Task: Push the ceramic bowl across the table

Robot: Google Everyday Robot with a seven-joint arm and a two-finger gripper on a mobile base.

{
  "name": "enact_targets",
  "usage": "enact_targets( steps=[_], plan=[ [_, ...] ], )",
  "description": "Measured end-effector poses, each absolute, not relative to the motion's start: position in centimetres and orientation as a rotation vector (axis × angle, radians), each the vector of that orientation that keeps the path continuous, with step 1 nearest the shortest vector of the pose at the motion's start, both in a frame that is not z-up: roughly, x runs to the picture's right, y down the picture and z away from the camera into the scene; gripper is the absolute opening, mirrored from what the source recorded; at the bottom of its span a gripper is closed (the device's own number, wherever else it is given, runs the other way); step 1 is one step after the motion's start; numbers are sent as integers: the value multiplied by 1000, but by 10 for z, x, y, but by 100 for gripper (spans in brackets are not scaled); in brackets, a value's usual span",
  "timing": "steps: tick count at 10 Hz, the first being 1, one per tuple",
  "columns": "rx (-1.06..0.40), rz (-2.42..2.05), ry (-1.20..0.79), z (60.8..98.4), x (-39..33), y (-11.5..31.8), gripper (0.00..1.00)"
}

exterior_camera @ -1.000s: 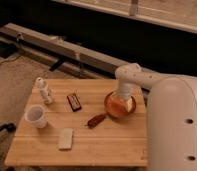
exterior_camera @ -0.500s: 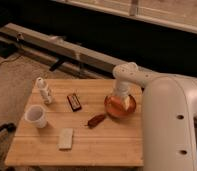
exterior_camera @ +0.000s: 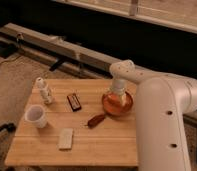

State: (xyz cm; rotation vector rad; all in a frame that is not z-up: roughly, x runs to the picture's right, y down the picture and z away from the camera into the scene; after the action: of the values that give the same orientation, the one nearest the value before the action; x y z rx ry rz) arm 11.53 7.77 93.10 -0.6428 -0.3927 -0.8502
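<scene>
The ceramic bowl (exterior_camera: 117,104), shallow, glossy orange with a darker rim, sits on the right part of the light wood table (exterior_camera: 87,142). My gripper (exterior_camera: 116,89) hangs from the white arm and reaches down into or right over the bowl's far side. The arm covers the table's right edge.
On the table: a small white bottle (exterior_camera: 43,91) at the far left, a white cup (exterior_camera: 36,116), a dark bar (exterior_camera: 74,102), a reddish-brown oblong thing (exterior_camera: 96,120) just left of the bowl, and a pale block (exterior_camera: 66,139) near the front. A rail (exterior_camera: 67,50) runs behind.
The gripper and the bowl have shifted slightly left along the table. The arm now leaves some floor bare at the right edge of the view.
</scene>
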Motion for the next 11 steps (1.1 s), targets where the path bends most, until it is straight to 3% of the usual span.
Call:
enact_targets(
  steps=[11],
  plan=[
    [-568,-1020,-510,965,24,37,80]
  ],
)
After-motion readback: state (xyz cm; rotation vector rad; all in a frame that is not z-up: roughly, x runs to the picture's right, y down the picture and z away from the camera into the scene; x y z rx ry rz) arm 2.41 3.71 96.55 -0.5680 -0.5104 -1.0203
